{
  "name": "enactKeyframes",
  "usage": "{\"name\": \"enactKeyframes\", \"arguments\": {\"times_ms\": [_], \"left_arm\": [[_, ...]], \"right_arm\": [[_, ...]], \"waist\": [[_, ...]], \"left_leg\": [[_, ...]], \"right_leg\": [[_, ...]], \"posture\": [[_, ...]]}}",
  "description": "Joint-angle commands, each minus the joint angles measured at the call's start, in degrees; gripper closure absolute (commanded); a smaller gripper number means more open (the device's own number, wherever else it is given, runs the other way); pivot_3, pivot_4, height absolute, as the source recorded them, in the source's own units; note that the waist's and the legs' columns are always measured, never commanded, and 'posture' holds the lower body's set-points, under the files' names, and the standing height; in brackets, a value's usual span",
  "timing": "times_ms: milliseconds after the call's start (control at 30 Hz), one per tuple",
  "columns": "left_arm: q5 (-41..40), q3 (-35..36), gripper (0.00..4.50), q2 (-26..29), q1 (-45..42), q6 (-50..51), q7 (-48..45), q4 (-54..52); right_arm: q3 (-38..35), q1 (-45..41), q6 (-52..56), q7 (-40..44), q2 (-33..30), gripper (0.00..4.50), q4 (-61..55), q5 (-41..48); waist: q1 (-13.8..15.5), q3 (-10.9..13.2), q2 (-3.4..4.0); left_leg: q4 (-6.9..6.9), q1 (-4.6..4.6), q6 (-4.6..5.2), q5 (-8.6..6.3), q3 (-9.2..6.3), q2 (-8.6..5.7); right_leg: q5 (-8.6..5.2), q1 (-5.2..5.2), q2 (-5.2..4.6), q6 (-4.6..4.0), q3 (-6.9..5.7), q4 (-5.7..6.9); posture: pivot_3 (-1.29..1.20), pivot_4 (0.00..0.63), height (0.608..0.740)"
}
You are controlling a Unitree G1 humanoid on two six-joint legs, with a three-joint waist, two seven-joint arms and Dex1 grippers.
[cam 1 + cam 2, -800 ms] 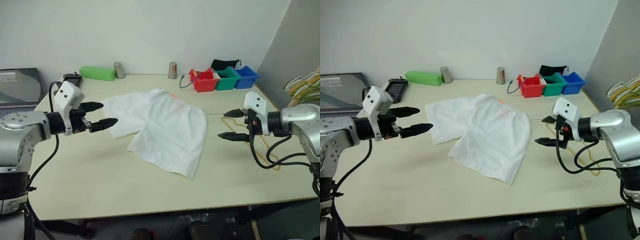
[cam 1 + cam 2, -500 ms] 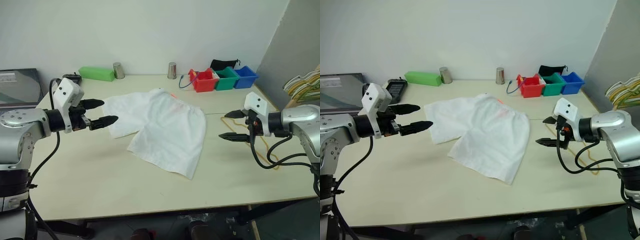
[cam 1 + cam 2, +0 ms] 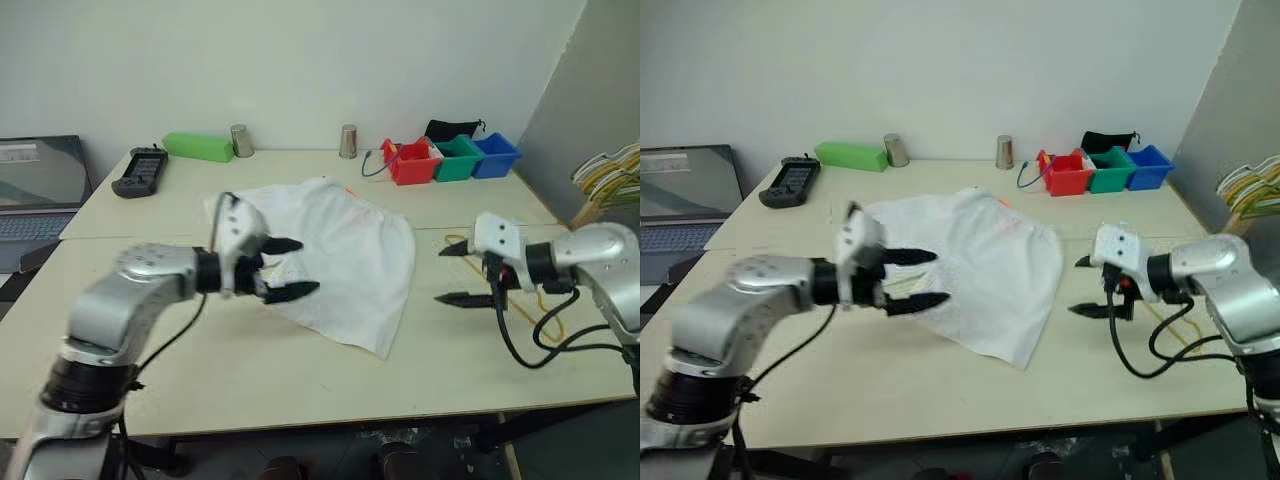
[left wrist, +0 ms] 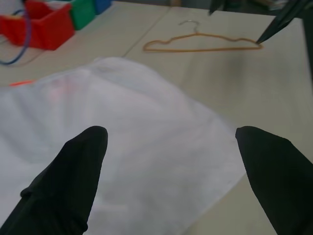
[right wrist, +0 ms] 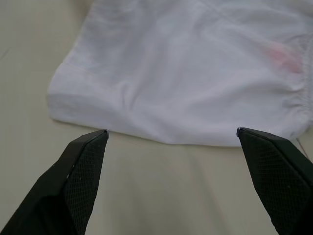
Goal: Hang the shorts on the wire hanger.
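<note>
1. The left gripper [image 3: 283, 268] hangs over the near-left part of the shorts [image 3: 345, 255], jaws spread wide with nothing between them; whether the lower fingertip brushes the cloth I cannot tell.
2. The shorts lie flat and rumpled on the surface [image 3: 200, 370], one leg hem pointing toward the near edge. The waistband, with its orange-red drawstring, is on the far side.
3. The right gripper [image 3: 460, 273] hovers just right of the shorts, also wide open and empty, pointing at the hem on that side.
4. The hanger [image 4: 200, 42] lies flat on the surface to the right of the shorts, close to the right gripper and apart from the cloth.
5. Beyond the shorts, at the surface's back edge, stand red, green and blue bins [image 3: 455, 158], two metal cups [image 3: 241, 140], a green box [image 3: 197, 146] and a black remote [image 3: 139, 171].
6. The step in hand looks like the first pinch of the cloth. My advice:
   - Bring the left gripper low so one finger slides under an edge; thin fabric will bunch if pressed from above.
   - Take an edge rather than the middle, so the cloth hangs straight when lifted.
   - Let the right gripper take the hanger by its bar, leaving the hook free.
   - Lift slowly, because the shorts are wide and will drag along the surface.
</note>
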Motion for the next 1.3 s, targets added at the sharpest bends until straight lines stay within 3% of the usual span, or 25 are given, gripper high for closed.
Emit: {"name": "enactKeyframes", "arguments": {"times_ms": [33, 200, 533, 667, 933, 1200, 1300], "left_arm": [[5.8, -7.2, 0.0, -0.9, -1.1, -7.4, -2.8, -0.1], [16.6, -20.0, 0.0, -6.5, -5.5, -20.5, -7.6, 11.2], [27.2, -26.8, 0.0, -13.5, -10.0, -36.4, -12.0, 31.0], [28.0, -26.5, 0.7, -15.2, -11.1, -37.9, -14.2, 35.0], [30.7, -25.9, 2.54, -16.6, -12.1, -40.9, -15.6, 38.2], [29.8, -22.9, 4.29, -14.9, -10.9, -39.9, -15.1, 34.8], [27.6, -20.0, 4.44, -10.6, -7.5, -38.2, -16.3, 28.6]], "right_arm": [[0.0, 3.5, -1.2, -1.0, -1.2, 0.03, -4.9, -1.5], [-0.4, 8.9, -0.5, -4.1, -0.2, 0.03, -7.7, -2.2], [-3.6, 13.3, 4.2, -8.5, 0.3, 0.03, -12.6, -0.5], [-4.6, 13.7, 6.3, -9.8, 0.9, 0.0, -14.1, 0.8], [-4.2, 11.6, 7.1, -10.8, 1.2, 0.0, -13.3, 1.5], [-1.0, 6.5, 5.3, -10.5, 3.8, 0.0, -9.3, -0.2], [0.6, 4.5, 3.6, -10.2, 5.3, 0.0, -6.8, -1.1]], "waist": [[-0.1, 0.0, 0.01], [-0.3, -0.2, 0.18], [-3.7, -0.4, 0.27], [-5.2, -0.4, 0.27], [-7.8, -0.4, 0.3], [-8.2, -0.4, 0.34], [-8.0, -0.4, 0.37]], "left_leg": [[0.0, 0.03, 0.0, 0.0, 0.01, -0.04], [0.07, 0.21, 0.0, 0.01, 0.25, -0.16], [0.16, 0.28, 0.02, 0.01, 0.61, -0.06], [0.16, 0.26, 0.03, 0.01, 0.48, -0.04], [0.16, 0.27, 0.03, 0.01, 0.28, -0.03], [0.16, 0.27, 0.03, 0.01, 0.15, 0.0], [0.15, 0.26, 0.03, 0.01, 0.13, 0.02]], "right_leg": [[0.0, 0.02, 0.03, 0.0, 0.0, 0.01], [-0.09, 0.18, 0.15, 0.13, 0.13, 0.01], [-0.05, 0.22, 0.33, 0.29, 0.36, -0.03], [-0.04, 0.21, 0.32, 0.32, 0.38, -0.04], [-0.01, 0.21, 0.31, 0.38, 0.4, -0.02], [0.0, 0.21, 0.3, 0.4, 0.34, 0.01], [0.0, 0.21, 0.28, 0.4, 0.35, 0.01]], "posture": [[-0.09, 0.0, 0.74], [-0.15, 0.0, 0.74], [-0.24, 0.007, 0.74], [-0.25, 0.008, 0.74], [-0.25, 0.009, 0.74], [-0.19, 0.005, 0.74], [-0.15, 0.002, 0.74]]}}
